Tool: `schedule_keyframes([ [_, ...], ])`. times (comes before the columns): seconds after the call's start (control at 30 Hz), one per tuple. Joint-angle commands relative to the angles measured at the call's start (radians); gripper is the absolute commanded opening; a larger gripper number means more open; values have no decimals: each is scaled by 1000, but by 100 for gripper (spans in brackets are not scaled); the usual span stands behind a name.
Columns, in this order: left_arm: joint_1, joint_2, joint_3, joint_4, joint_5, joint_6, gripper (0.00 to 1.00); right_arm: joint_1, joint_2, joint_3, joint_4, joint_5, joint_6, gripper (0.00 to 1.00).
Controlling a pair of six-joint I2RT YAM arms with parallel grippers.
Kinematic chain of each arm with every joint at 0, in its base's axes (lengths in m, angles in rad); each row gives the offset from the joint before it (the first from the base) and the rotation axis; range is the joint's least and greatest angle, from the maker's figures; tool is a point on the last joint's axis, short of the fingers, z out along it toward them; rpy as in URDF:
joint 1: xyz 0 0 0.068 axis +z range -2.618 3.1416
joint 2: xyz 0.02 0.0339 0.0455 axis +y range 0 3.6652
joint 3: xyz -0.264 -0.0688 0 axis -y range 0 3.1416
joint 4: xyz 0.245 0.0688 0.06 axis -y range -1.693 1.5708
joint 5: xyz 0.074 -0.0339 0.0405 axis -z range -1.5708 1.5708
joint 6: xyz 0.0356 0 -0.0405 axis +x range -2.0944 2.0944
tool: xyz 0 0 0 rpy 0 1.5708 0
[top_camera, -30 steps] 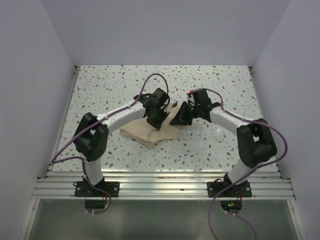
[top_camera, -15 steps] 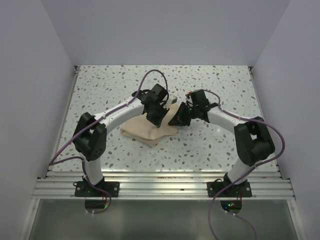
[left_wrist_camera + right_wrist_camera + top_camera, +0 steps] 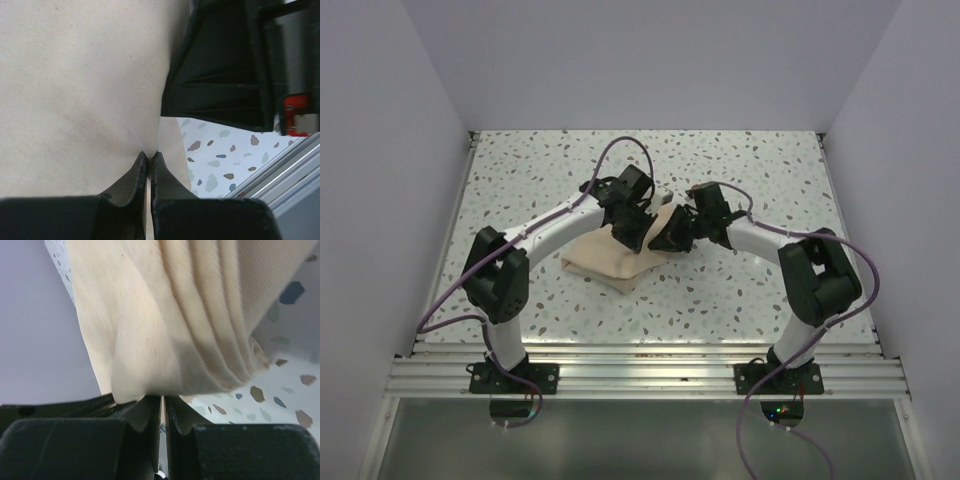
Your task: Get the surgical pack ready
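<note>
While both claws pinched the tan cloth, one corner of it stood lifted between them instead of lying flat. The left gripper (image 3: 149,159) had its jaws pressed together with almost no gap, and a thin crease of the cloth (image 3: 75,90) was caught at the tips. The right gripper (image 3: 162,401) was closed in the same way on a gathered edge, where several layers hung in soft pleats at its fingers. The two claws were very near each other, at the far right corner of the cloth. I judge that they held this corner together in order to fold it over the middle of the pack. The rest of the cloth lay on the speckled table (image 3: 520,170), near its centre and a little toward the left arm. What was inside the cloth, if anything, could not be seen.
</note>
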Motion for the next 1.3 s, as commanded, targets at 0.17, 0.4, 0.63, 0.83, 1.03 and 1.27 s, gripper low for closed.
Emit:
schedule_keyframes([
  [0.17,6,-71,12,75,70,-10,0,83,156,127,173,139,110,8],
  [0.4,6,-41,29,81,94,-18,0,90,259,123,281,175,193,10],
  [0.63,6,-38,-9,98,115,-27,0,139,383,159,300,182,222,15],
  [0.83,6,-18,1,69,103,-15,0,68,175,111,125,199,112,19],
  [1.03,6,-39,-40,84,90,-13,0,-21,70,183,-188,149,-49,20],
  [1.27,7,-44,-34,66,96,3,0,-74,-26,156,-234,161,-147,18],
])
